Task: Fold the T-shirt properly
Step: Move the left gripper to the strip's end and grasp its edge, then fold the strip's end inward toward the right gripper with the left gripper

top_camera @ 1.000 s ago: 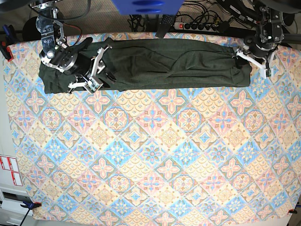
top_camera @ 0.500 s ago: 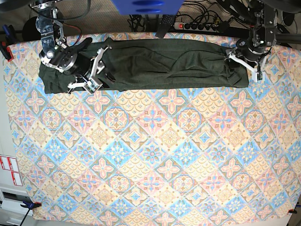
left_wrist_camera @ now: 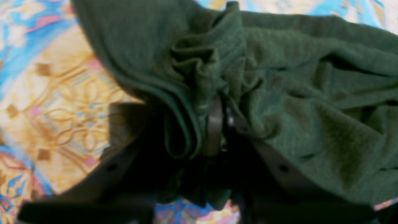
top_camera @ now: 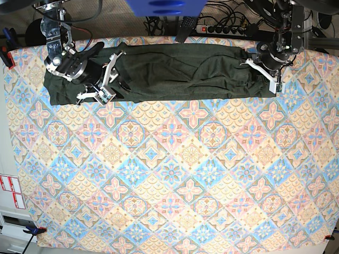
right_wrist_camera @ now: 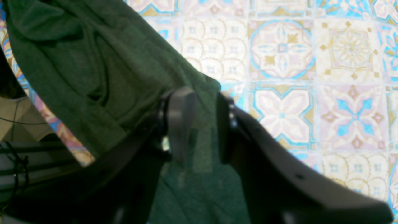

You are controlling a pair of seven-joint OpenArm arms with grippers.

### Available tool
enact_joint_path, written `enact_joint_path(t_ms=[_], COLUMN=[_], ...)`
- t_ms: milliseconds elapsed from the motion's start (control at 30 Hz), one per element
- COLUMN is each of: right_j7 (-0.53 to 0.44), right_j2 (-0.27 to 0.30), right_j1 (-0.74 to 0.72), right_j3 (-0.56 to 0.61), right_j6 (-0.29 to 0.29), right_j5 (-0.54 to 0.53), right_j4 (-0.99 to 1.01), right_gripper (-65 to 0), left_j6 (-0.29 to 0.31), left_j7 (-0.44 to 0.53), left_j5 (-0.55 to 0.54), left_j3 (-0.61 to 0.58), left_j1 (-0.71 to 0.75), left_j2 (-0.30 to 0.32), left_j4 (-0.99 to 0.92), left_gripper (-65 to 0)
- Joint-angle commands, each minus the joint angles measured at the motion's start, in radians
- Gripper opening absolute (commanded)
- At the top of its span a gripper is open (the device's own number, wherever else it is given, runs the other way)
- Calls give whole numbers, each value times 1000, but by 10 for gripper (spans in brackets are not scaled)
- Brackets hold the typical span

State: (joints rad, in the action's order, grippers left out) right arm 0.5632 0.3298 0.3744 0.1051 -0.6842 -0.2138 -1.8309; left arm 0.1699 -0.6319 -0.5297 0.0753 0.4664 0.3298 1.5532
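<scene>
- T-shirt (top_camera: 180,71) lies in a long rumpled band along the far edge of your patterned table (top_camera: 175,174).
- Your left gripper (left_wrist_camera: 219,124) is clamped on a bunched fold at one end.
- Your right gripper (right_wrist_camera: 202,124) is part open above the cloth at the other end.

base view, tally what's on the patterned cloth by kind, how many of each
T-shirt: 1, dark olive-green, lying in a long band along the far edge
grippers: 2, the right gripper and the left gripper, one at each end of the shirt
tablecloth: 1, with a tile pattern
Total: 4
</scene>
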Motion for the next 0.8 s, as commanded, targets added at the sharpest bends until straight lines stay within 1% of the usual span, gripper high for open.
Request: enact_joint_path(t_ms=[0, 167, 400, 433, 500, 600, 667, 767], right_j7=[-22, -22, -22, -22, -22, -24, -24, -24], right_j2=[9, 9, 9, 9, 9, 9, 9, 9], right_j1=[-5, -5, -7, -7, -7, -7, -5, -5], right_j3=[-5, -5, -6, -6, -6, -6, -6, -6], right_j6=[-2, -2, -2, -2, -2, -2, -2, -2], right_j5=[-17, -17, -17, -17, -17, -17, -17, -17], right_j4=[-17, -17, -16, -16, -16, -16, -16, -16], right_gripper=[-497, -497, -497, -497, -497, -497, -497, -497], left_j6=[18, 21, 23, 23, 23, 23, 23, 23], left_j7=[-50, -50, -49, -49, -49, -49, -49, -49], left_j5=[-8, -8, 1, 1, 1, 1, 1, -4], left_j3=[5, 163, 323, 337, 340, 344, 344, 344], left_j1=[9, 4, -38, -39, -42, -77, -80, -80], left_j2=[1, -18, -19, -13, 21, 38, 65, 70], left_j4=[2, 2, 0, 0, 0, -4, -3, 8], left_gripper=[-650, -650, -650, -650, -650, -650, -650, -650])
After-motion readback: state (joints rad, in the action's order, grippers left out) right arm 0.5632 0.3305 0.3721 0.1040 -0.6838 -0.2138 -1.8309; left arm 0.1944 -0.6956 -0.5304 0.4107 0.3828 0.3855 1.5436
